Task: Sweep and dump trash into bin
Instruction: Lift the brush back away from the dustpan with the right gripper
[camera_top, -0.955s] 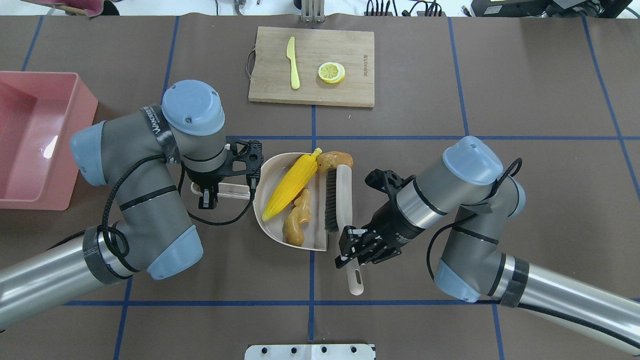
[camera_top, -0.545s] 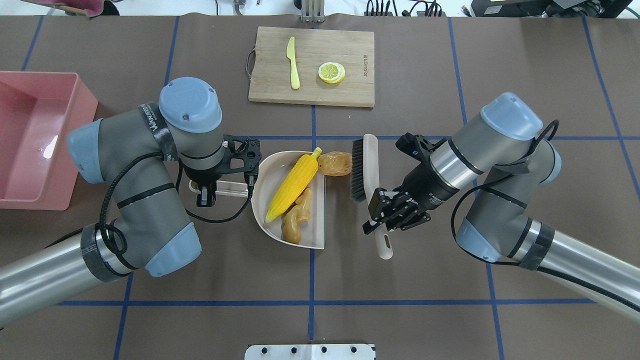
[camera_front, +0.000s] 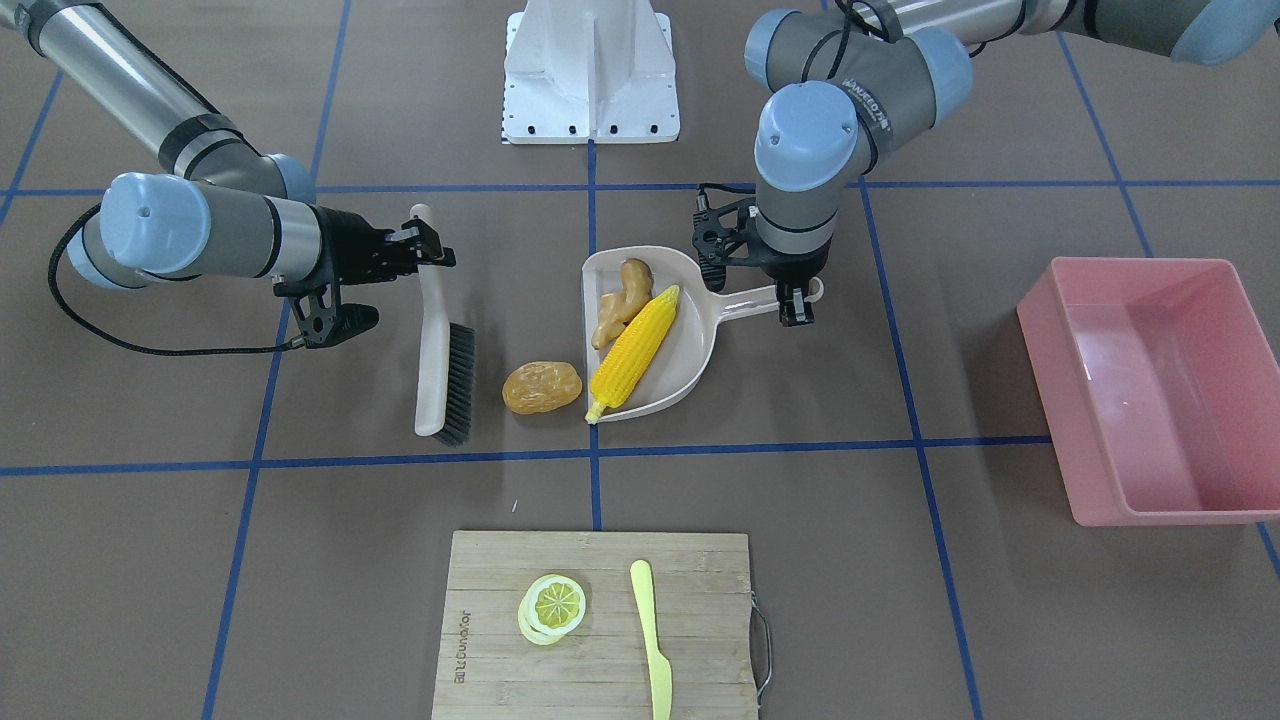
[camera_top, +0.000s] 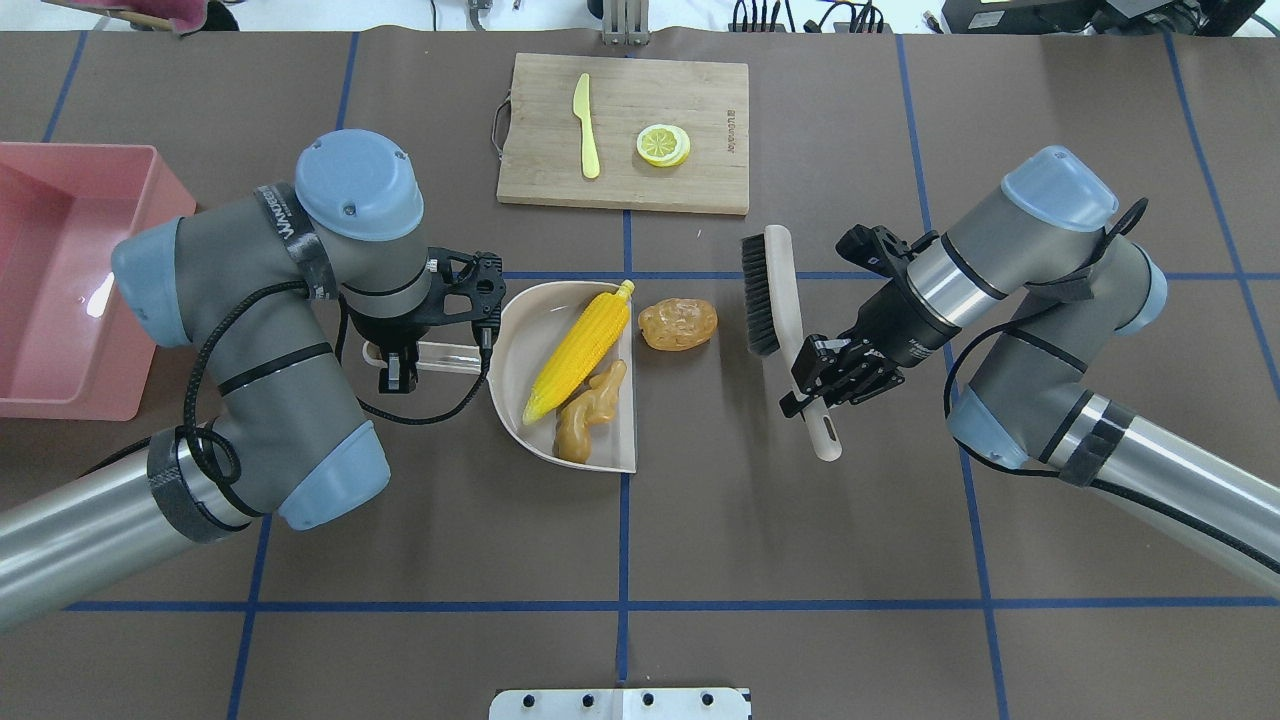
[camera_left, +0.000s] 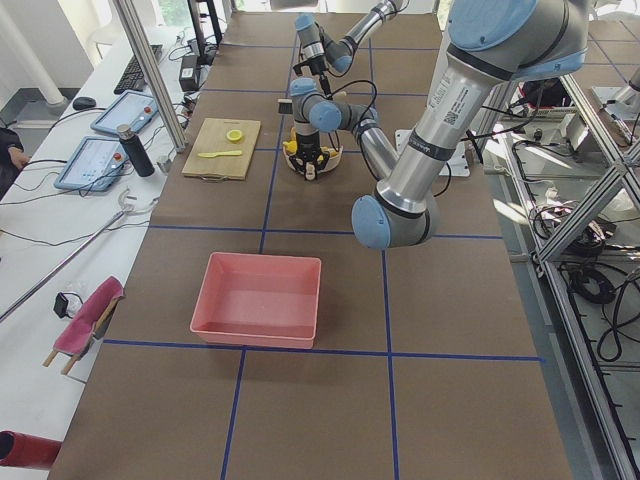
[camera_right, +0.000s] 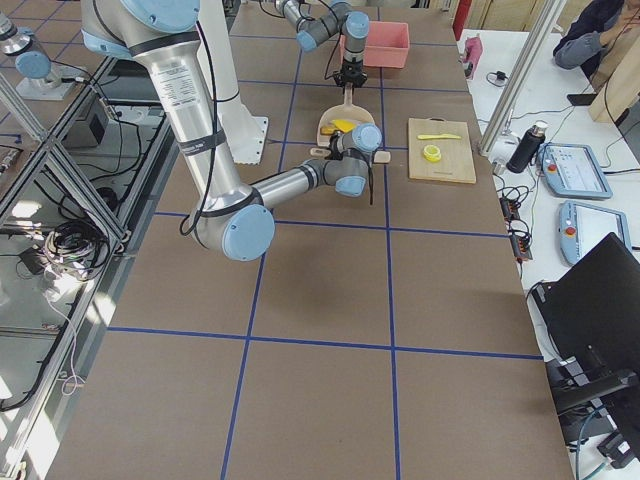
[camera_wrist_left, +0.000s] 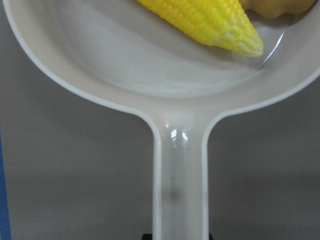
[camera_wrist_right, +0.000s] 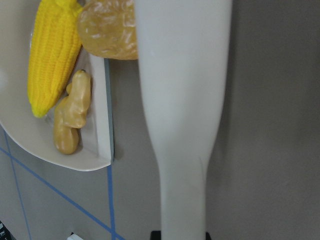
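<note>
Tan potato (camera_top: 678, 323) lies between dustpan (camera_top: 515, 335) (in left fingers (camera_top: 388, 376)) and brush (camera_top: 785, 280) — in right fingers (camera_top: 812, 350).

The pink bin (camera_top: 50, 300) runs off the overhead view's left edge. The left wrist view crops the corn cob (camera_wrist_left: 200, 20) and ginger piece (camera_wrist_left: 275, 6) at its top. In the right wrist view the brush handle (camera_wrist_right: 185, 100) covers part of the potato lump (camera_wrist_right: 107, 35).

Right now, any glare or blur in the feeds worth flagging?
Overhead exterior: white glare patch on the floor of the pink bin, otherwise evenly lit and sharp. Left wrist: two small specular highlights on the dustpan handle, and the image is slightly soft. Right wrist: the brush handle sits very close, looks soft-edged, fills the centre and hides part of the toy potato.
</note>
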